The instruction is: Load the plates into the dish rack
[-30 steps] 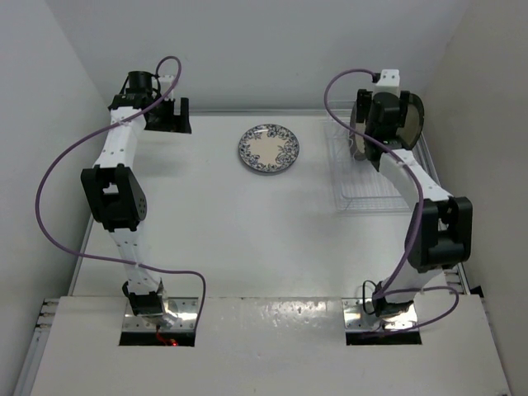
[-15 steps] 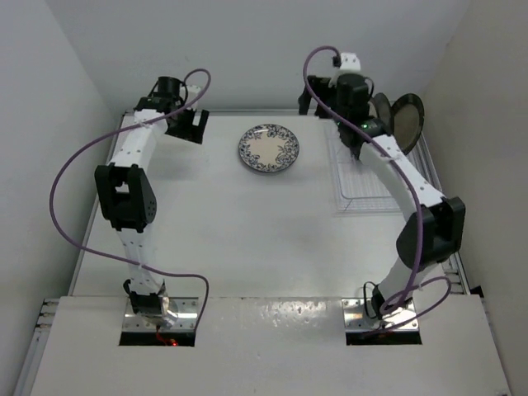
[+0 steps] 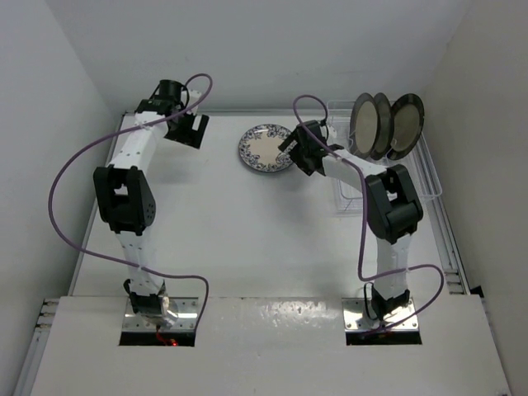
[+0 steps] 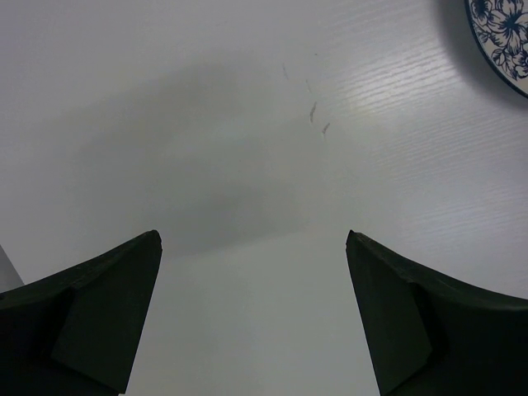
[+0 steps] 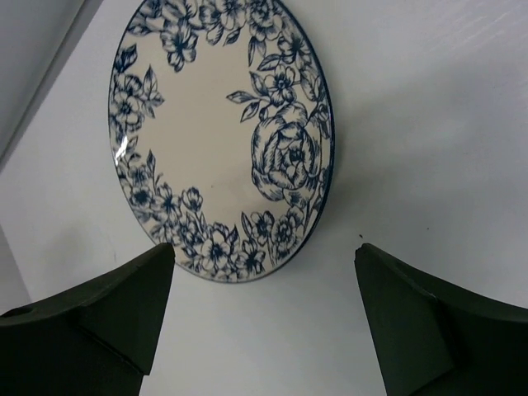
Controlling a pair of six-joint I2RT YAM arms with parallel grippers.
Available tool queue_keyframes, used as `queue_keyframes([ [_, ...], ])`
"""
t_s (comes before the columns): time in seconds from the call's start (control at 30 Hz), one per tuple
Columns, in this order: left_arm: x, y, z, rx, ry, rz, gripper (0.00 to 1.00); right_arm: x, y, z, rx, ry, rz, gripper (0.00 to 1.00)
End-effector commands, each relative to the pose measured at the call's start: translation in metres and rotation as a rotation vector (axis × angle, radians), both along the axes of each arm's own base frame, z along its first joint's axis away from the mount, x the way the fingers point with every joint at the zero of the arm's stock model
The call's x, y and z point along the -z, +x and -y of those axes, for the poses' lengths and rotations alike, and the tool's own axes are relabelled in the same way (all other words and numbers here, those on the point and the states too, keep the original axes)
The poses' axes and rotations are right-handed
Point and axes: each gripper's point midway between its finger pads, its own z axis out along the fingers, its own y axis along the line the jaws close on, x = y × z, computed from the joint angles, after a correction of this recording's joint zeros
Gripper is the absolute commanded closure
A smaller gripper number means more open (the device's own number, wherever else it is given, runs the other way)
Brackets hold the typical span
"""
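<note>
The right gripper [image 5: 262,252] hangs low over the table [image 3: 247,231], its fingers spread wide with nothing between them. Just beyond the tips, a little to their left in the wrist view, the floral plate [image 5: 219,140] lies flat and face up, its near rim reaching into the gap. Being round, it has no long axis, so any grip probably has to take the rim nearest the fingers, likely by pushing forward and tipping a finger under that edge. From above, this gripper sits just beside the plate's right side. The left gripper [image 3: 188,128], likewise open and empty, is well apart on the plate's left. Farther right, three plates [image 3: 381,124] stand on edge in the rack [image 3: 431,175].
</note>
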Motion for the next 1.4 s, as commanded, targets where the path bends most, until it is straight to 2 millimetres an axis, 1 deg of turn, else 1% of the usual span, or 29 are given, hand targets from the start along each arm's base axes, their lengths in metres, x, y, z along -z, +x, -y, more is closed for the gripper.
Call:
queue_keyframes([
  [0.0,-0.037,-0.005,-0.004,-0.004,0.008,0.081,0.01,-0.013,0.025,0.004,0.158,0.092,0.028,0.11],
  [0.03,-0.037,-0.005,-0.004,-0.004,0.008,0.082,0.01,-0.006,0.024,0.005,0.168,0.086,0.014,0.11],
  [0.1,-0.037,-0.005,-0.007,-0.006,0.0,0.081,0.01,0.018,0.023,0.015,0.218,0.063,-0.031,0.11],
  [0.13,-0.037,-0.005,-0.007,-0.006,0.0,0.081,0.01,0.022,0.026,0.014,0.236,0.081,-0.028,0.12],
  [0.17,-0.037,-0.005,-0.005,-0.001,-0.007,0.081,0.01,0.042,0.024,0.011,0.225,0.09,-0.066,0.14],
  [0.2,-0.037,-0.005,-0.005,-0.001,-0.007,0.081,0.01,0.046,0.026,0.013,0.232,0.089,-0.072,0.16],
  [0.23,-0.037,-0.005,-0.005,-0.001,-0.007,0.081,0.01,0.041,0.034,0.007,0.217,0.087,-0.056,0.17],
  [0.27,-0.037,-0.005,-0.005,-0.001,-0.007,0.081,0.01,0.059,0.032,0.014,0.22,0.036,-0.088,0.17],
  [0.33,-0.037,-0.005,-0.005,-0.001,-0.007,0.081,0.01,0.058,0.039,0.015,0.217,0.024,-0.076,0.18],
  [0.37,-0.037,-0.005,-0.005,-0.001,-0.007,0.081,0.01,0.066,0.041,0.012,0.208,0.03,-0.073,0.21],
  [0.4,-0.037,-0.005,-0.009,-0.005,-0.015,0.08,0.01,0.066,0.043,0.011,0.205,0.033,-0.07,0.22],
  [0.47,-0.033,-0.007,-0.007,0.002,-0.023,0.071,0.01,0.072,0.046,0.01,0.203,0.036,-0.072,0.26],
  [0.5,-0.033,-0.007,-0.009,-0.001,-0.031,0.07,0.01,0.078,0.046,0.011,0.205,0.031,-0.081,0.26],
  [0.6,-0.025,-0.01,-0.01,-0.001,-0.03,0.049,0.01,0.084,0.043,0.011,0.215,0.036,-0.101,0.31],
  [0.67,-0.025,-0.01,-0.01,-0.001,-0.03,0.049,0.01,0.096,0.037,0.015,0.238,0.048,-0.136,0.33],
  [0.73,-0.025,-0.01,-0.01,-0.001,-0.03,0.049,0.01,0.104,0.036,0.014,0.235,0.064,-0.151,0.37],
  [0.77,-0.025,-0.01,-0.01,-0.001,-0.03,0.049,0.01,0.107,0.037,0.017,0.243,0.067,-0.156,0.39],
  [0.87,-0.025,-0.01,-0.01,-0.001,-0.03,0.049,0.01,0.113,0.037,0.016,0.236,0.077,-0.167,0.4],
  [0.9,-0.029,-0.009,-0.009,-0.001,-0.031,0.058,0.01,0.115,0.036,0.014,0.233,0.081,-0.174,0.45],
  [0.97,-0.029,-0.009,-0.011,-0.007,-0.023,0.058,0.01,0.122,0.036,0.015,0.24,0.097,-0.181,0.5],
  [1.0,-0.029,-0.009,-0.011,-0.007,-0.023,0.058,0.01,0.125,0.033,0.016,0.24,0.107,-0.203,0.59],
  [1.03,-0.029,-0.009,-0.011,-0.007,-0.023,0.058,0.01,0.13,0.034,0.018,0.252,0.128,-0.211,0.65],
  [1.07,-0.029,-0.009,-0.011,-0.007,-0.023,0.058,0.01,0.133,0.032,0.016,0.237,0.134,-0.218,0.77],
  [1.1,-0.029,-0.009,-0.011,-0.007,-0.023,0.058,0.01,0.136,0.031,0.02,0.239,0.133,-0.225,0.83],
  [1.17,-0.033,-0.009,-0.013,-0.012,-0.017,0.068,0.01,0.133,0.034,0.02,0.219,0.145,-0.206,0.99],
  [1.2,-0.033,-0.009,-0.013,-0.012,-0.017,0.068,0.01,0.133,0.032,0.022,0.194,0.121,-0.201,1.0],
  [1.27,-0.033,-0.009,-0.013,-0.012,-0.017,0.068,0.01,0.121,0.038,0.017,0.143,0.129,-0.155,1.0],
  [1.33,-0.033,-0.009,-0.013,-0.012,-0.017,0.068,0.01,0.104,0.045,0.013,0.06,0.095,-0.079,1.0],
  [1.37,-0.033,-0.009,-0.013,-0.012,-0.017,0.068,0.01,0.084,0.05,0.012,0.016,0.08,-0.03,1.0],
])
